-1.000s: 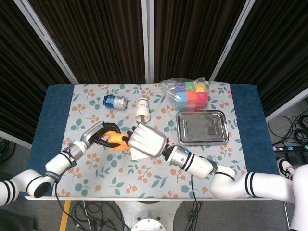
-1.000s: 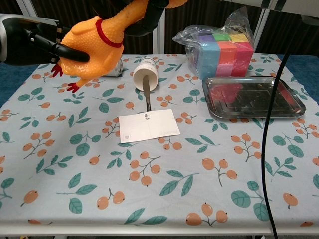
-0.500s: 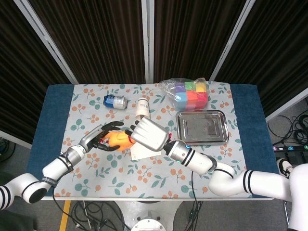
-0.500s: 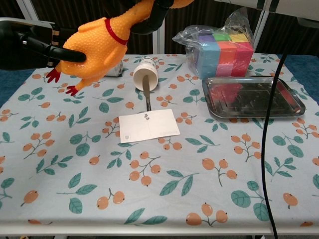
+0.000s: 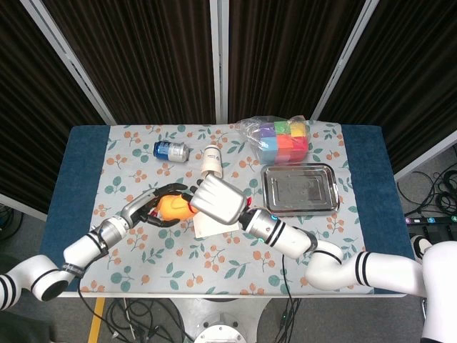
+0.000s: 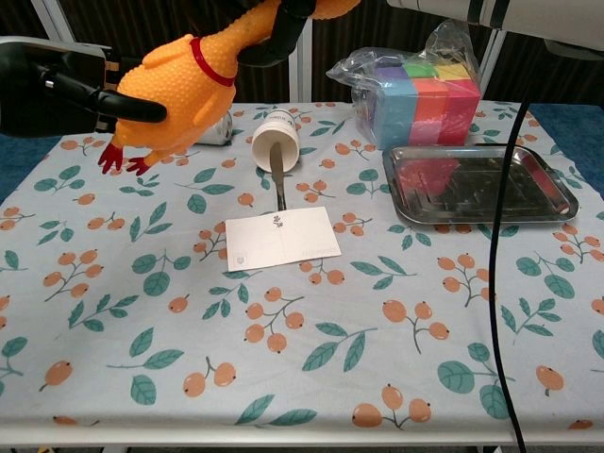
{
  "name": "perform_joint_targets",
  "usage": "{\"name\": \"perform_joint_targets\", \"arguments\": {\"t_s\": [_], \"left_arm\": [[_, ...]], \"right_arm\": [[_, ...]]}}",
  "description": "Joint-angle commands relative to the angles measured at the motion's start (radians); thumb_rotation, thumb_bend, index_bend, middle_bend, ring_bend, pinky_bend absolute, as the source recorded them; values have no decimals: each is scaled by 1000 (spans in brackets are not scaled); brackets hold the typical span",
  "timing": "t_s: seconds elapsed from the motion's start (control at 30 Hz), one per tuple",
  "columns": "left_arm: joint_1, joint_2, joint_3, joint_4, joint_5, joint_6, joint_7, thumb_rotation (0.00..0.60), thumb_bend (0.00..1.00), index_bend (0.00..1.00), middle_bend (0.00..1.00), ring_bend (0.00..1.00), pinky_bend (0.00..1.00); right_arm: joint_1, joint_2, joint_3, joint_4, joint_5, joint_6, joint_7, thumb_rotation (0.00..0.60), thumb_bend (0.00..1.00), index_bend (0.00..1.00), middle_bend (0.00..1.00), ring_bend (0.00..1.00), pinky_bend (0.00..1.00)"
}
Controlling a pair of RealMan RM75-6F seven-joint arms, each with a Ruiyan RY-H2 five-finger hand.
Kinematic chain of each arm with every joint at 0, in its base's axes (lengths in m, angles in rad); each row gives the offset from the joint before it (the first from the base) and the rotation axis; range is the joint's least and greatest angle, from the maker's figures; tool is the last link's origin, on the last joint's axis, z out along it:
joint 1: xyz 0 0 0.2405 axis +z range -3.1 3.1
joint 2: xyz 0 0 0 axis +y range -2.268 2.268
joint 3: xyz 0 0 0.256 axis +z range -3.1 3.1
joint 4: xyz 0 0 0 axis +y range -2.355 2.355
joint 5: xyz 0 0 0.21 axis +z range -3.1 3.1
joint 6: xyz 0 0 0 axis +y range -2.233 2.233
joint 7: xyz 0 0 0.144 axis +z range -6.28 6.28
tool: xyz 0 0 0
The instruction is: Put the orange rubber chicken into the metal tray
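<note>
The orange rubber chicken with a red collar hangs in the air above the table's left half; in the head view only part of the chicken shows. My left hand wraps dark fingers around its body from the left. From above, my right hand grips its neck and head with its fingers at the frame's top edge. The metal tray lies on the right with nothing in it, well apart from both hands; the chest view shows the tray too.
A white card lies mid-table. Behind it a white cup lies on its side with a metal utensil sticking out. A blue can lies at the back left. A bag of coloured blocks stands behind the tray.
The chicken has tilted a little, its feet dropping lower and leftward. My left hand's fingers, closed earlier, have now opened partway around the body. My right hand edged left.
</note>
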Motion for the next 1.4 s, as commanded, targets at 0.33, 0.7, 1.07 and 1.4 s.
{"name": "perform_joint_targets", "arguments": {"t_s": [0.33, 0.7, 1.07, 1.4], "left_arm": [[-5, -25, -15, 20, -121, -30, 69, 600, 586, 680, 762, 721, 811], [10, -31, -48, 15, -230, -69, 144, 600, 669, 859, 955, 899, 919], [52, -14, -51, -19, -140, -46, 126, 600, 371, 296, 367, 325, 513], [95, -23, -41, -11, -73, 66, 155, 600, 155, 164, 60, 87, 260]], "right_arm": [[-8, 11, -12, -38, -13, 11, 7, 600, 402, 909, 727, 680, 927], [-23, 26, -32, -86, -41, 25, -3, 600, 402, 913, 728, 680, 928], [-25, 22, -19, -51, -4, 16, -4, 600, 402, 914, 728, 680, 928], [-47, 36, -16, -37, 8, 36, 58, 600, 402, 914, 728, 680, 928]]}}
